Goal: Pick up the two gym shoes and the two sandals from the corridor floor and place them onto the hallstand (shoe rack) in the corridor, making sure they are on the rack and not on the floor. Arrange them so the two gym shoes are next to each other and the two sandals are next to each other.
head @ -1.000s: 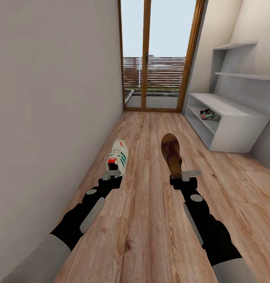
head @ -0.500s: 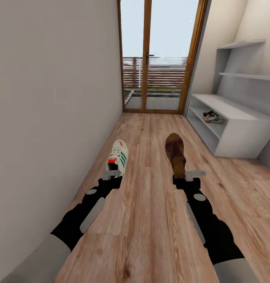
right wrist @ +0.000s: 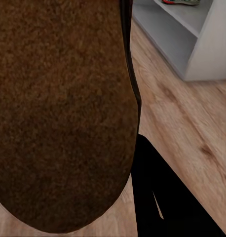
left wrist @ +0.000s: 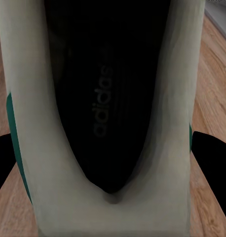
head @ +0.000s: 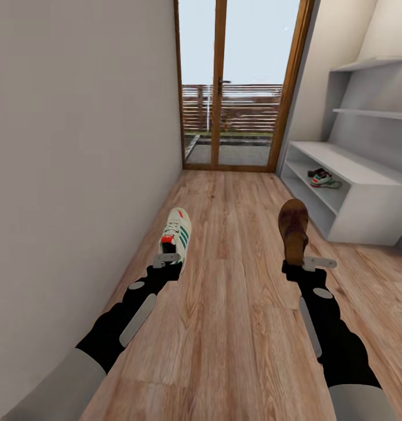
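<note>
Corridor floor [head: 236,327] is warm wood-grain plank, pale wall on the left, wood-framed glass door [head: 239,88] at the far end. Hallstand [head: 364,216] sits ahead on the right: pale grey-white, low bench top over open shelves, higher staggered shelves above.

Left gripper [head: 168,258] is clamped on 1 gym shoe [head: 176,233] at the heel, toe pointing toward the door, shoe held above the floor near the left wall. Left wrist view looks straight into its dark inside [left wrist: 100,94], cream walls either side, green stripe at the edge.

Right gripper [head: 306,264] is clamped on 1 sandal [head: 294,228] at the heel end, brown, toe away from the robot, near the front corner of the hallstand but apart from it. Right wrist view: brown footbed [right wrist: 58,113] close up, floor and hallstand corner beyond.

Second gym shoe [head: 323,178] lies on the hallstand's upper open shelf, under the bench top.
</note>
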`<state>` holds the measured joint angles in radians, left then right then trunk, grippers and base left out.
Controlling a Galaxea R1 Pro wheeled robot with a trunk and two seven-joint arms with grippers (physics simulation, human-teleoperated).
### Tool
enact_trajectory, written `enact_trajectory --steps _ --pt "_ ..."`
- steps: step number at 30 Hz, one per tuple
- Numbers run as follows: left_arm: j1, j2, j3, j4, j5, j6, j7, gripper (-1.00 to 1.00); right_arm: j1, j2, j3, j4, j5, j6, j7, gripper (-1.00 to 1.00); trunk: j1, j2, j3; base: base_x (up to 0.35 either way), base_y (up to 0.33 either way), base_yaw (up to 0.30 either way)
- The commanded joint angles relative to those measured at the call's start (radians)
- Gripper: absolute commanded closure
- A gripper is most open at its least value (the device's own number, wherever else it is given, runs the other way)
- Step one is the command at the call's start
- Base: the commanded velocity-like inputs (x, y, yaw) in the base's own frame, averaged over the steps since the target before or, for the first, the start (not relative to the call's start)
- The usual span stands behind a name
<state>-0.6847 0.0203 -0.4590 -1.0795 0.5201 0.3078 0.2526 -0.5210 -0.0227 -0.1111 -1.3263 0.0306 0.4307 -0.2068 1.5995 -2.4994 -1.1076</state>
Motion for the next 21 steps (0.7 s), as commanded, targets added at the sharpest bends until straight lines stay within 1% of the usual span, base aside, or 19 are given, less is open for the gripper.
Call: enact_trajectory --steps 1,14,17,19,21 --pt "-0.001 0.001 -0.004 -0.002 0.009 0.002 0.011 1.00 -0.001 0.000 0.000 -0.002 0.000 0.006 -0.004 1.00 0.000 0.000 -0.001 0.347 0.000 0.000" --pt "-0.001 0.001 -0.004 -0.002 0.009 0.002 0.011 1.00 -0.001 0.000 0.005 -0.002 0.000 0.006 0.001 1.00 0.000 0.000 -0.001 0.347 0.000 0.000" --pt "-0.001 0.001 -0.004 -0.002 0.009 0.002 0.011 1.00 -0.001 0.002 0.014 0.000 0.000 0.006 0.002 1.00 0.000 0.000 -0.001 0.347 0.000 0.000" --pt "-0.001 0.001 -0.004 -0.002 0.009 0.002 0.011 1.00 -0.001 0.003 0.044 0.001 0.000 0.006 0.002 1.00 0.000 0.000 -0.001 0.347 0.000 0.000" --pt "-0.001 0.001 -0.004 -0.002 0.009 0.002 0.011 1.00 -0.001 0.003 0.119 0.001 0.000 0.006 0.000 1.00 0.000 0.000 -0.001 0.347 0.000 0.000"
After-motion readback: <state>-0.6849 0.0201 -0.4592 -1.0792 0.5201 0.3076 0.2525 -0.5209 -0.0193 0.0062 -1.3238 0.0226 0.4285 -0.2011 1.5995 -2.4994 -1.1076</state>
